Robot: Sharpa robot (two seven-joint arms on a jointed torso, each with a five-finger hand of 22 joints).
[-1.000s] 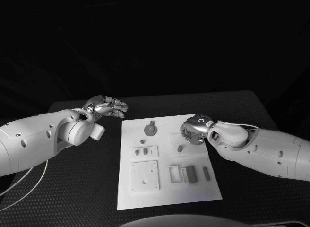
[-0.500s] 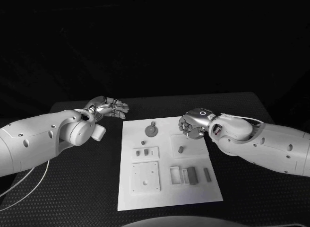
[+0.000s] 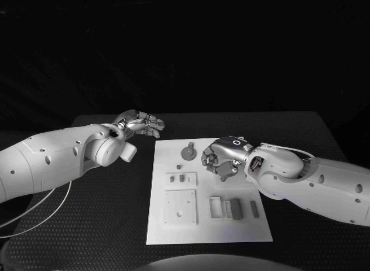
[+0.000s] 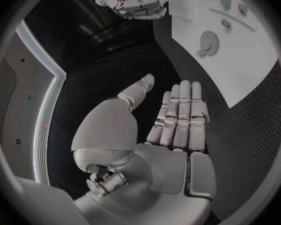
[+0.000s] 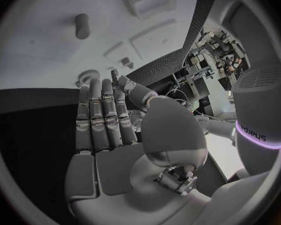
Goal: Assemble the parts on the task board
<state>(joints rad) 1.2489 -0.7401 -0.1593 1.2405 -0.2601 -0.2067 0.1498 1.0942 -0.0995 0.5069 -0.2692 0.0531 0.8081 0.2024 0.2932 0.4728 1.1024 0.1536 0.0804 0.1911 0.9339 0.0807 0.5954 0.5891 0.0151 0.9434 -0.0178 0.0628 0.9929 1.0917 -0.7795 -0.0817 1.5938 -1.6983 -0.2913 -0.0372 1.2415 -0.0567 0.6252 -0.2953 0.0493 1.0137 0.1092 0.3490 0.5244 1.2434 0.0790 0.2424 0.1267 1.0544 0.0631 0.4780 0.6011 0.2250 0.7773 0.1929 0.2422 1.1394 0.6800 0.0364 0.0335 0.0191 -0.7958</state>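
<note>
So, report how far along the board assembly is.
Nothing looks assembled yet: the gear-shaped part and other pieces lie loose on the task board. The right robot hand hovers above the board, holding a small part. The left robot hand waits open off the board. All assembly remains.

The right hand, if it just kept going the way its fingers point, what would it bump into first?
Probably the white task board. In the right wrist view, the right hand holds a small part and its straight fingers aim at the board's surface, near the small round part. Which it meets first is hard to judge, since depth is unclear.

no readable text or labels except the word 'sharpa' in the right wrist view
</note>
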